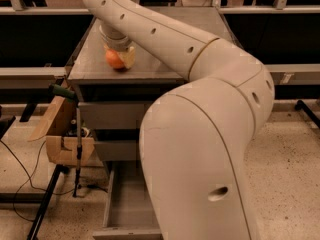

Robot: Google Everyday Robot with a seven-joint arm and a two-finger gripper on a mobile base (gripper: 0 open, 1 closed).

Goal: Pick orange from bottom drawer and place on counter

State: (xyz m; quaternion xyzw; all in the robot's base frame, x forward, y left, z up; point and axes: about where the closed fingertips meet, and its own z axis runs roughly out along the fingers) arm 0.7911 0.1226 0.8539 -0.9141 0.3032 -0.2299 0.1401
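Observation:
The orange [114,59] sits low on the front left part of the grey counter [85,64], touching or almost touching its surface. My gripper [120,56] reaches down from above and is opening around the orange, with one pale finger [129,57] against its right side. The bottom drawer [125,204] stands pulled out at the foot of the cabinet; the part of its floor that shows is bare, and its right part is hidden behind my arm. My large cream arm [210,134] fills the middle and right of the view.
The two upper drawers [100,115] are shut, half hidden by my arm. An open cardboard box [60,134] hangs at the cabinet's left, with a black stand [45,209] and cables on the floor below it. Grey rails [30,74] run along both sides.

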